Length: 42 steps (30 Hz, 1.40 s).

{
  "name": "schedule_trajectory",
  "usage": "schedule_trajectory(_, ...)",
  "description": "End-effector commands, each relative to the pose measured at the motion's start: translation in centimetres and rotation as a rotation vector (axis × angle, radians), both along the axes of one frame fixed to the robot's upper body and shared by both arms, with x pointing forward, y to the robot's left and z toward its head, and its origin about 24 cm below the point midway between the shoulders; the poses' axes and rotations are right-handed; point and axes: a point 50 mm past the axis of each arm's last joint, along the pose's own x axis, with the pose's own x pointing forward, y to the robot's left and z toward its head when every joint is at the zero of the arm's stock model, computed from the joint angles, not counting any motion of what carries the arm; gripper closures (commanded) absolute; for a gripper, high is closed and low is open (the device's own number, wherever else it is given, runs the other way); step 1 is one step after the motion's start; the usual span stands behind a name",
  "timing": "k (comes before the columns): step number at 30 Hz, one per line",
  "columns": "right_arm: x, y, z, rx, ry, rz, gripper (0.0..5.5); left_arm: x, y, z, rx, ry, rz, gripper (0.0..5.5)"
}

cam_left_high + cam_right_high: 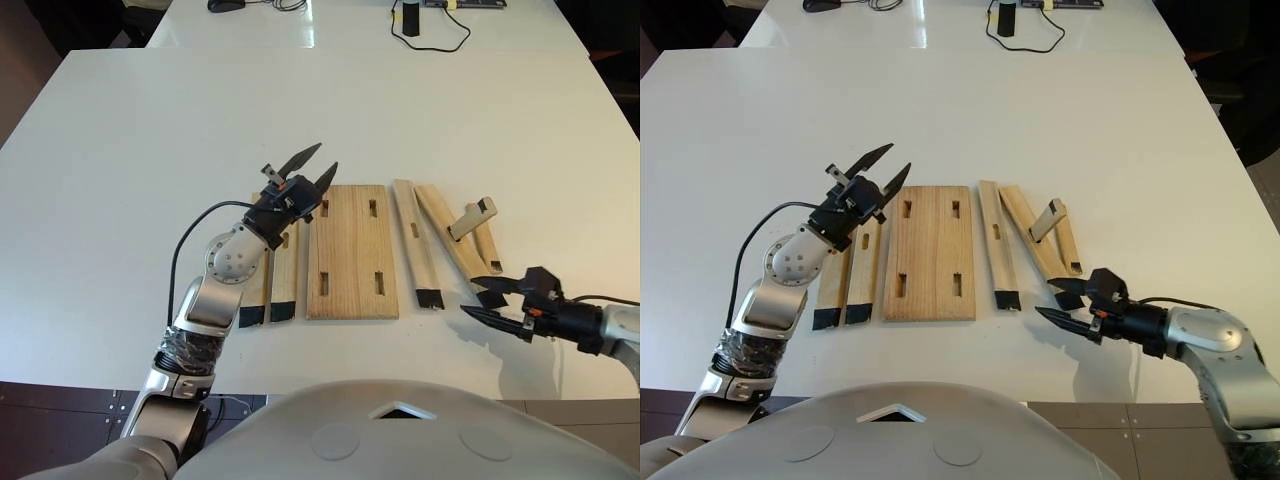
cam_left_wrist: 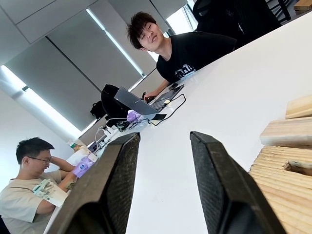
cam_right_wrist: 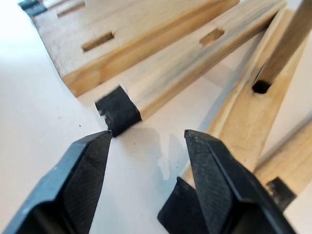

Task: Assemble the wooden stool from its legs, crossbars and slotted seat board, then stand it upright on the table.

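Two legs [image 1: 284,285] partly behind left gripper [image 1: 325,158]

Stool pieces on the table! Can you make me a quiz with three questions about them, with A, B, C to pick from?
1. Where is the seat board?
A. Flat on the table, with legs on both sides
B. Standing up on four legs
C. Held up in the air

2. How many slots does the seat board have?
A. Two
B. Four
C. Six

3. What is the right hand like?
A. Shut on a leg
B. Shut on the board
C. Open, holding nothing

Answers:
1 A, the board lies flat with legs lying on either side.
2 B, there are two slots near each end.
3 C, it is spread wide beside a leg's black tip, gripping nothing.
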Motion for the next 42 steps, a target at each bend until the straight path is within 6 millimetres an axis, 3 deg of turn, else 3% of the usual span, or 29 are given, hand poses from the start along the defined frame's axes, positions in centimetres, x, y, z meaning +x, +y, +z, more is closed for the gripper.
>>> schedule_trajectory(1,1.1,0.2,2.8,0.033,-0.081,-0.056,2.74,-0.3,0.4,-0.2,-0.001,0.005,0.039,3.62)
schedule_trajectory(4,1.9,0.6,2.4,0.011,-0.078,-0.153,2.32,-0.4,0.2,-0.3,-0.004,0.006,0.048,3.62)
schedule_trajectory(11,2.7,1.0,-1.5,-0.072,-0.038,-0.355,2.32,-0.2,0.0,-0.2,0.001,0.004,0.03,3.62)
schedule_trajectory(25,2.0,1.0,-4.7,-0.139,0.034,-0.457,2.32,-0.2,-0.1,-0.2,0.019,0.011,0.0,3.62)
schedule_trajectory(35,1.8,0.6,-5.2,-0.166,0.036,-0.526,3.45,-0.3,-0.1,-0.4,0.03,0.02,-0.008,3.62)
schedule_trajectory(42,2.6,0.9,-3.9,-0.096,-0.011,-0.56,3.46,-0.2,0.0,-0.2,0.02,0.018,0.0,3.62)
